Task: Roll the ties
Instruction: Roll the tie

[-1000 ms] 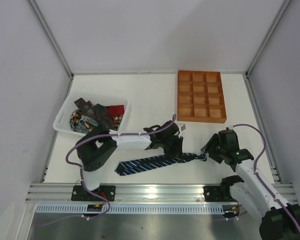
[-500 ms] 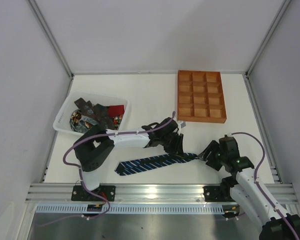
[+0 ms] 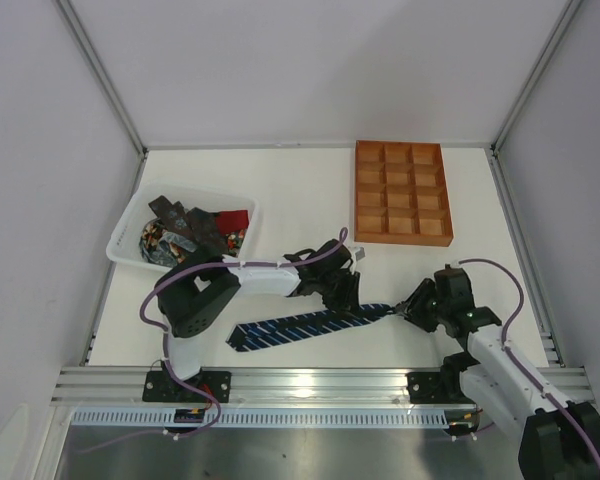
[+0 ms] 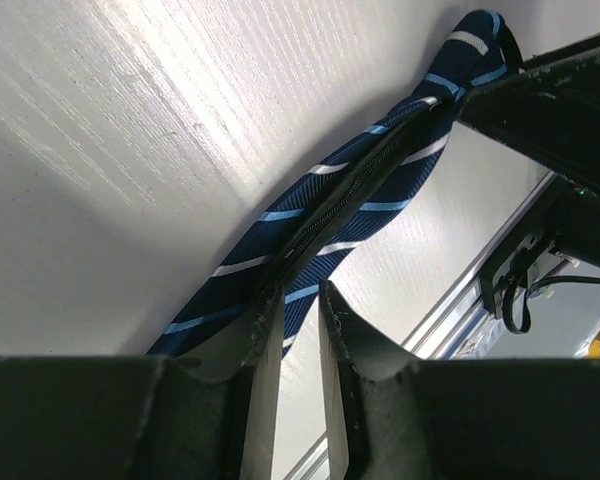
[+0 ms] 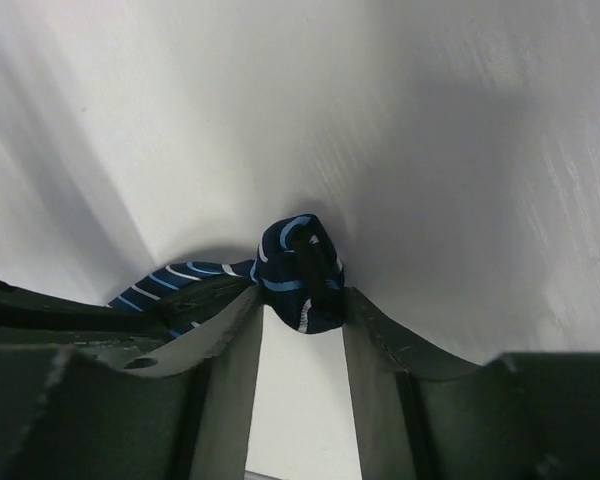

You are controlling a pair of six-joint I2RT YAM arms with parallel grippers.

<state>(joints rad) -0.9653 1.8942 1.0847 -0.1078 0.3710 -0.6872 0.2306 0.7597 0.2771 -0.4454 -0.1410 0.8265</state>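
Seemingly the right gripper (image 5: 302,295) clamps the navy tie (image 3: 300,327) by its curled end; left gripper (image 4: 300,295), barely parted, touches mid-length.

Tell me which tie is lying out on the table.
The navy tie with light-blue stripes, stretched across the white table. The other ties sit bunched in the white basket.

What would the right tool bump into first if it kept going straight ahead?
The curled end of the navy striped tie. It sits right at the tips of the right tool. Just behind it is the white table, though depth is hard to judge here.
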